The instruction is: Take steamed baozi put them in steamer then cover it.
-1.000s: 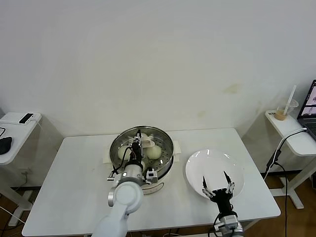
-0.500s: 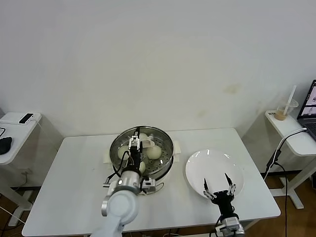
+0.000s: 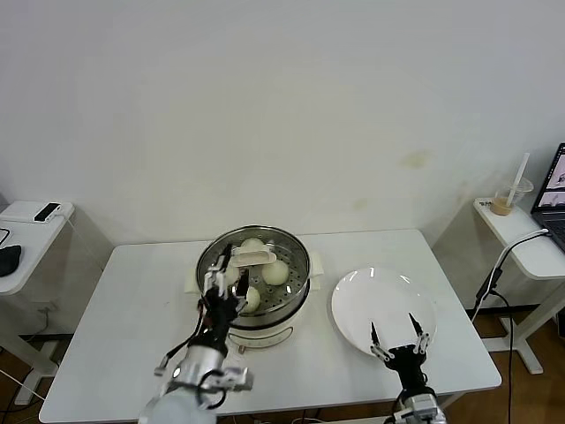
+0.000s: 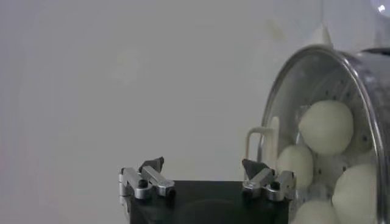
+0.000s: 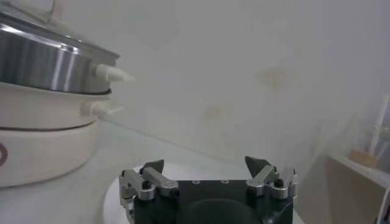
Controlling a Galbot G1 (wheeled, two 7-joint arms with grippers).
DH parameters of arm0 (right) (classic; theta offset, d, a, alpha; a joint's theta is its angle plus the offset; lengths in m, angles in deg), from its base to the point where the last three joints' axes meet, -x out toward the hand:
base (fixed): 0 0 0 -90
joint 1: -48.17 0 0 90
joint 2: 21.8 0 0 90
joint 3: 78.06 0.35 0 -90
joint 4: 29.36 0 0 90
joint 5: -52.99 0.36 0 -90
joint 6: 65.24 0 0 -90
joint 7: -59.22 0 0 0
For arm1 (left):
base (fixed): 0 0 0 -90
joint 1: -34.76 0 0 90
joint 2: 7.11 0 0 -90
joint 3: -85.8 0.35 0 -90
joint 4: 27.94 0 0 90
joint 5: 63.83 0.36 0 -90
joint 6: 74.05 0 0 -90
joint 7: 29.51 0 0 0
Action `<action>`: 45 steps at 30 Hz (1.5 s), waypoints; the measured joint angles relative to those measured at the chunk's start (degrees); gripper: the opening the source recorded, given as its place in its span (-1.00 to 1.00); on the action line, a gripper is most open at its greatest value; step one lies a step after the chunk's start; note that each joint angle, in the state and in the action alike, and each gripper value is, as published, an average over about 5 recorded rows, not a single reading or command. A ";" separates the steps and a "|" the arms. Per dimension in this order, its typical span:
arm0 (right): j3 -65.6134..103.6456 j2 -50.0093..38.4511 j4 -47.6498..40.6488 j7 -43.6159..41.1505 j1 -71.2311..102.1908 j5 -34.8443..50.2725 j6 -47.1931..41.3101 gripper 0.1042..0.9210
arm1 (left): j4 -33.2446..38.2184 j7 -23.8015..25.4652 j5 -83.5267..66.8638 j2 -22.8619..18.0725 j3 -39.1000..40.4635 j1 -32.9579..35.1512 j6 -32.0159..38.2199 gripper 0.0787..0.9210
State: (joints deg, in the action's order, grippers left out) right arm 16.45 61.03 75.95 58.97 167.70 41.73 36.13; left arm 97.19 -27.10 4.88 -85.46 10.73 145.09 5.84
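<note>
The steamer (image 3: 301,266) stands on its white cooker base (image 3: 267,334) mid-table. The glass cover lies on it, and its cream handle (image 3: 252,257) is free. Several baozi (image 3: 276,272) show through the glass. My left gripper (image 3: 225,281) is open and empty, just in front of the steamer's near left rim. In the left wrist view the left gripper (image 4: 203,165) is open beside the covered steamer (image 4: 365,79), with baozi (image 4: 326,126) inside. My right gripper (image 3: 402,339) is open and empty over the near edge of the white plate (image 3: 380,296). It also shows open in the right wrist view (image 5: 205,163).
The steamer (image 5: 42,61) and its base (image 5: 42,143) stand off to one side in the right wrist view. A side table (image 3: 521,234) at the right holds a cup (image 3: 510,196) and a laptop. Another side table (image 3: 26,225) stands at the left.
My left gripper has let go of the cover's handle and drawn back towards me and up. My right gripper has drawn back slightly.
</note>
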 measured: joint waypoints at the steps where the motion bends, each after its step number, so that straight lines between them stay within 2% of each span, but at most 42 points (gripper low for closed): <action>1: 0.13 -0.26 0.17 -0.02 0.19 0.28 0.04 0.76 | 0.41 -1.59 -2.92 -0.16 -1.05 1.40 1.27 0.77; 5: 0.80 -1.41 0.90 -0.09 1.06 1.51 0.16 0.76 | 1.18 -7.37 -17.16 -1.22 -6.03 6.67 6.97 0.77; 9: 1.26 -2.29 1.63 -0.32 1.65 2.56 0.11 0.76 | 1.11 -10.73 -32.47 -2.00 -10.44 11.30 11.61 0.77; 14: 1.11 -3.01 2.60 -1.21 2.25 4.46 -0.99 0.76 | 0.43 -12.59 -49.27 -2.27 -14.37 16.01 15.66 0.77; 20: 0.23 -4.38 4.36 -3.05 3.64 8.29 -2.99 0.76 | -1.28 -13.66 -62.06 -2.69 -17.23 19.11 18.95 0.77; 31: -1.27 -5.12 7.19 -4.97 5.87 11.36 -4.24 0.76 | -2.55 -13.60 -73.01 -3.72 -19.36 21.81 21.45 0.77; 45: -2.03 -4.71 8.08 -4.81 5.81 10.41 -5.28 0.76 | -2.71 -11.21 -74.64 -3.62 -20.35 22.55 20.56 0.77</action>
